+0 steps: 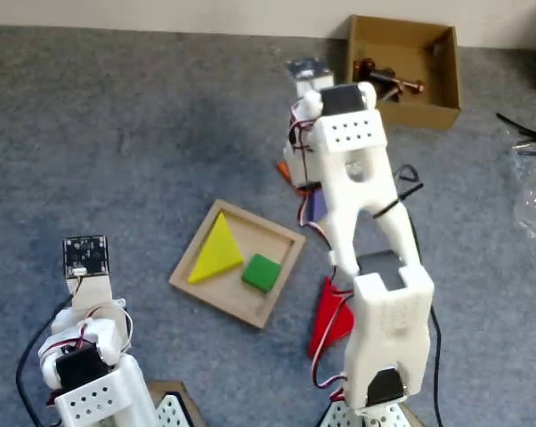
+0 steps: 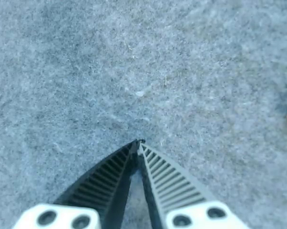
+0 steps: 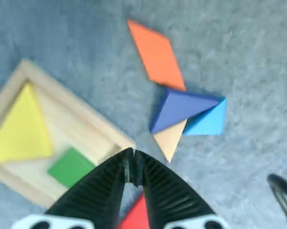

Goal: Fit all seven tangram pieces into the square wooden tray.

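Right fingers (image 3: 110,186) pinched together, empty; blue triangle (image 3: 181,107) near them, two o'clock off tray (image 1: 263,220); right arm nearer.

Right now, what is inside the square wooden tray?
Inside the wooden tray lie a yellow triangle and a green square on bare wood. In the right wrist view the right gripper covers one tray corner; the high view shows every corner bare.
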Action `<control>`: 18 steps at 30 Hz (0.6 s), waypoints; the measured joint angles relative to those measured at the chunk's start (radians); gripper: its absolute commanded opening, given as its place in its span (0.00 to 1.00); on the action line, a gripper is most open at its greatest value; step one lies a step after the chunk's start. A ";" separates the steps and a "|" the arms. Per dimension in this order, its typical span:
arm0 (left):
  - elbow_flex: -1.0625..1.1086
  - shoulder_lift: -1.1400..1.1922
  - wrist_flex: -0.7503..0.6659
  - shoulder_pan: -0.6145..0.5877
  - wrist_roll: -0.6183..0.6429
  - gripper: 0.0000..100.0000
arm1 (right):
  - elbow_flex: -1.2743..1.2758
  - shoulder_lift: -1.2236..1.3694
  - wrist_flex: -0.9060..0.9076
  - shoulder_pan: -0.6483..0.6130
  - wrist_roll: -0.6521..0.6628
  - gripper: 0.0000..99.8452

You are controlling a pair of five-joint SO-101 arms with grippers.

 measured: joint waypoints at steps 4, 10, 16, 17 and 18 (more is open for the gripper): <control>0.000 0.000 0.000 0.000 0.000 0.01 | 0.137 -0.069 0.000 0.020 0.018 0.01; 0.000 0.000 0.000 0.000 0.000 0.01 | 0.350 -0.138 0.000 0.061 0.011 0.01; 0.000 0.000 0.000 0.000 0.000 0.01 | 0.551 -0.253 0.000 0.072 0.028 0.01; 0.000 0.000 0.000 0.000 0.000 0.01 | 0.585 -0.279 0.000 0.072 0.038 0.01; 0.000 0.000 0.000 0.000 0.000 0.01 | 0.621 -0.307 0.000 0.072 0.048 0.01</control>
